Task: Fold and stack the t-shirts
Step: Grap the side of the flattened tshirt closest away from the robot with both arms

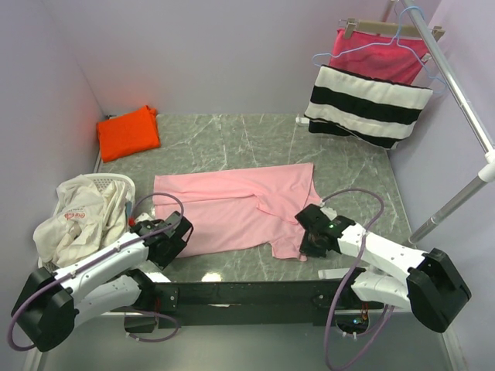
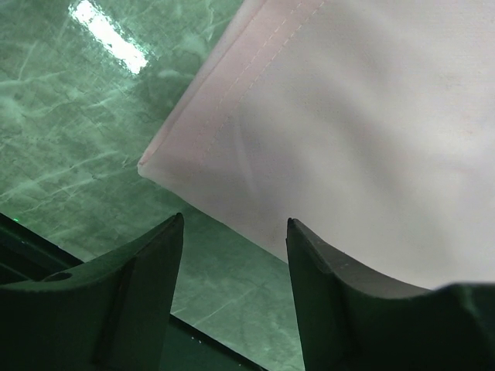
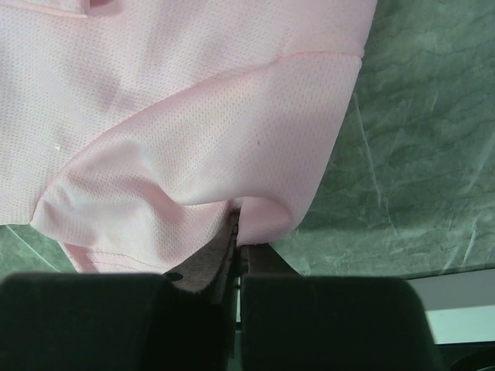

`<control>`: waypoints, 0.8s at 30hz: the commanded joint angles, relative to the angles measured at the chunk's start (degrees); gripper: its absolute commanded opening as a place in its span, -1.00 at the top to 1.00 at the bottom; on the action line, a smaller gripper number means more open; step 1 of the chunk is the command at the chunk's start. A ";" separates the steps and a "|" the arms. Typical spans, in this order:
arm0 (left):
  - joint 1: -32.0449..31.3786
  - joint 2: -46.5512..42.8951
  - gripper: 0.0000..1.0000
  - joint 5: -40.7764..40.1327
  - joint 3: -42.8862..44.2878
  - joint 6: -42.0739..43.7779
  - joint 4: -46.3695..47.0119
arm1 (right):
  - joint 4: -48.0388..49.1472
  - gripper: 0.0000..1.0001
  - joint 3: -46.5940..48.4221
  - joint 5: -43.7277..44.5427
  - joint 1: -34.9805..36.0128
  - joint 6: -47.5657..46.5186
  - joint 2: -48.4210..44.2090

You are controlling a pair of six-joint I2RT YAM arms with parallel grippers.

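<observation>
The pink t-shirt (image 1: pixel 232 205) lies spread across the middle of the table. Its hemmed corner (image 2: pixel 309 100) shows in the left wrist view, and its sleeve (image 3: pixel 193 131) in the right wrist view. My left gripper (image 1: pixel 176 232) is open and empty at the shirt's near left corner, with bare table between its fingers (image 2: pixel 155 270). My right gripper (image 1: pixel 313 236) is shut on the sleeve's edge at the shirt's near right. The orange t-shirt (image 1: pixel 128 131) lies folded at the far left corner.
A white basket (image 1: pixel 116 185) holding pale cloth stands at the left edge. A black-and-white striped cloth (image 1: pixel 367 104) and a magenta cloth on a hanger (image 1: pixel 379 54) hang from a rail at the far right. A black bar (image 1: pixel 247 294) runs along the near edge.
</observation>
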 commanded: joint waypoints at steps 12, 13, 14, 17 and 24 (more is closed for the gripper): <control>-0.33 7.23 0.13 -4.05 0.73 -2.44 1.29 | 1.92 1.00 3.46 1.53 0.28 -3.69 1.47; -0.24 7.05 0.27 -3.97 0.21 -2.26 2.24 | 1.92 1.00 3.37 1.53 0.28 -3.61 0.94; -0.33 6.70 0.36 -3.88 -0.06 -2.09 2.69 | 1.92 1.00 3.37 1.61 0.28 -3.78 0.07; -0.33 6.00 0.82 -4.06 -0.59 -1.74 3.74 | 1.31 1.00 3.28 1.88 0.28 -3.78 -2.13; -0.33 4.59 0.98 -4.23 -0.68 0.81 5.42 | -0.10 1.00 4.42 3.55 0.28 -4.31 -7.93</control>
